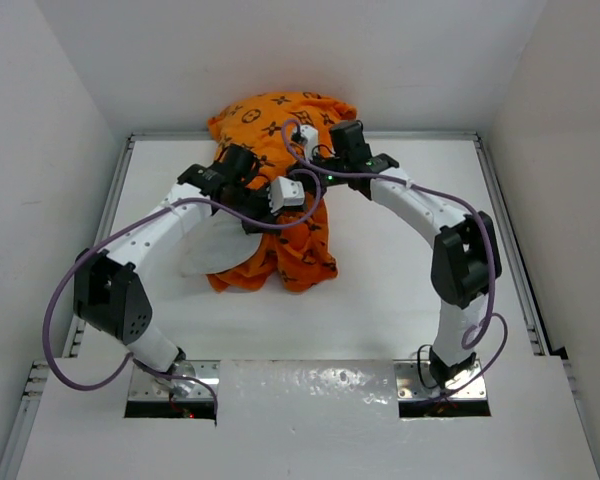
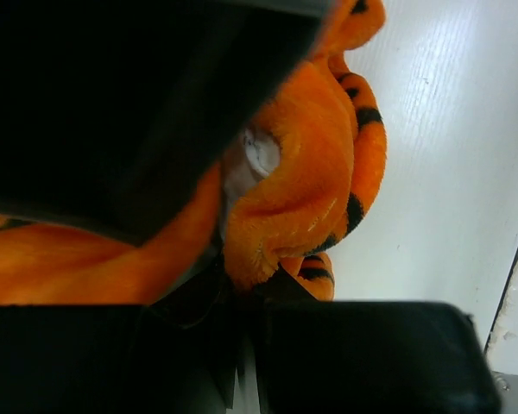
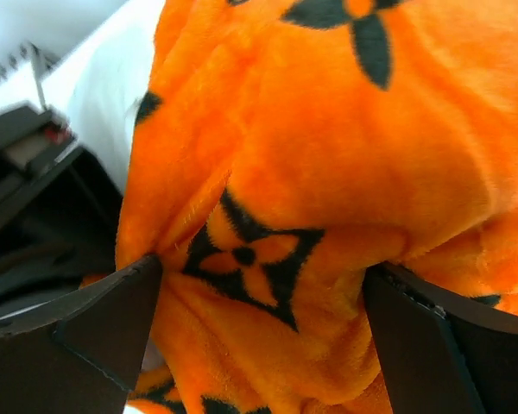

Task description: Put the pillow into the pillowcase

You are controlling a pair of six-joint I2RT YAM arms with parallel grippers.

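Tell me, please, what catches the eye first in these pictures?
The bright orange pillowcase with dark flower motifs, bunched at the far middle of the table. The left arm and right arm bend inward over it, and the white pillow peeks out at its left.

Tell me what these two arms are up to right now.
Both arms are working the orange pillowcase over the white pillow, which pokes out on the left. The left tool pinches a bunch of the fabric; the right tool sits open, pressed into the case's middle. The pillow is only partly in.
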